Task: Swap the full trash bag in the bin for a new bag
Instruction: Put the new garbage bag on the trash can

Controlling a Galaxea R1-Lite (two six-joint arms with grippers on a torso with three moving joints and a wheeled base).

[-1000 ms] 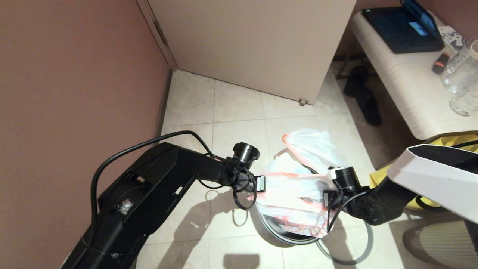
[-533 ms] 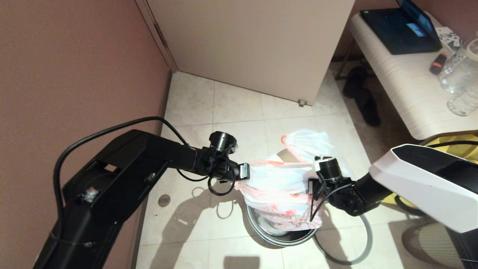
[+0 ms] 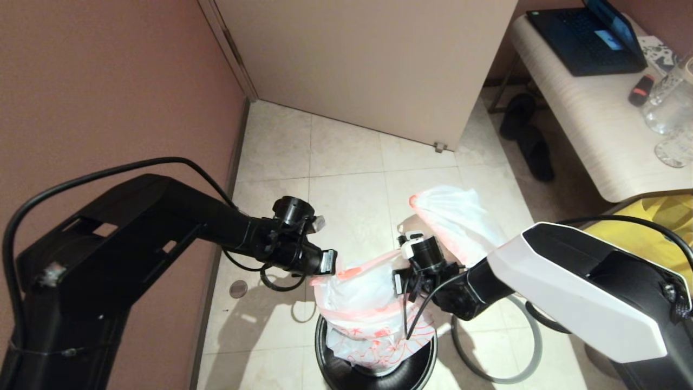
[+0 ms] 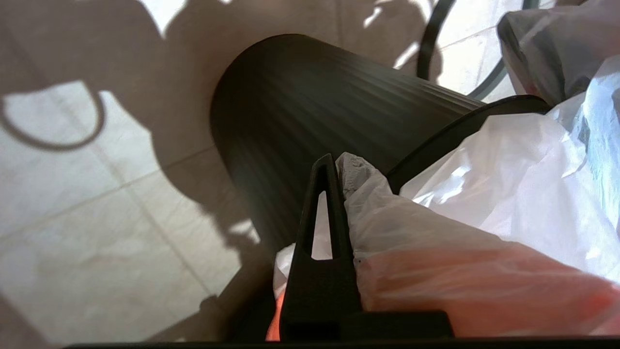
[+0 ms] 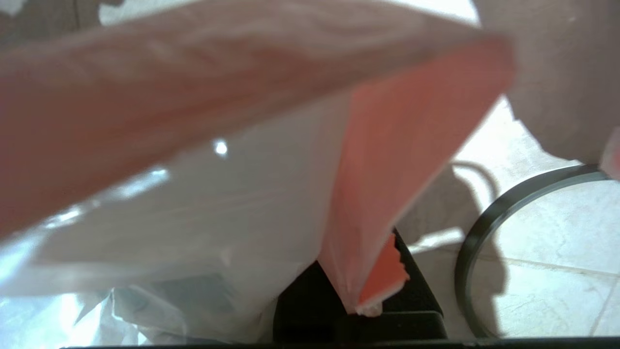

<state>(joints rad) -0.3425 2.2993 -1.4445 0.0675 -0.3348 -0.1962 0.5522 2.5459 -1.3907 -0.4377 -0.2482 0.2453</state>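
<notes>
Both grippers, left gripper (image 3: pixel 325 264) and right gripper (image 3: pixel 401 281), pinch the new bag (image 3: pixel 360 303) by its pink band over the bin (image 3: pixel 346 374), so next they should push it down inside.

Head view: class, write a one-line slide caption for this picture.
Both end effectors, left and right, shut on the new bag's rim, hold it over the bin; the grey hoop lies on the floor.

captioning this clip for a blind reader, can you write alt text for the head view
Two robot arms hold the new bag stretched above the bin, the left claw and right claw each shut on its pink rim. A grey hoop lies on the tiled floor beside the bin, the full trash bag behind.
</notes>
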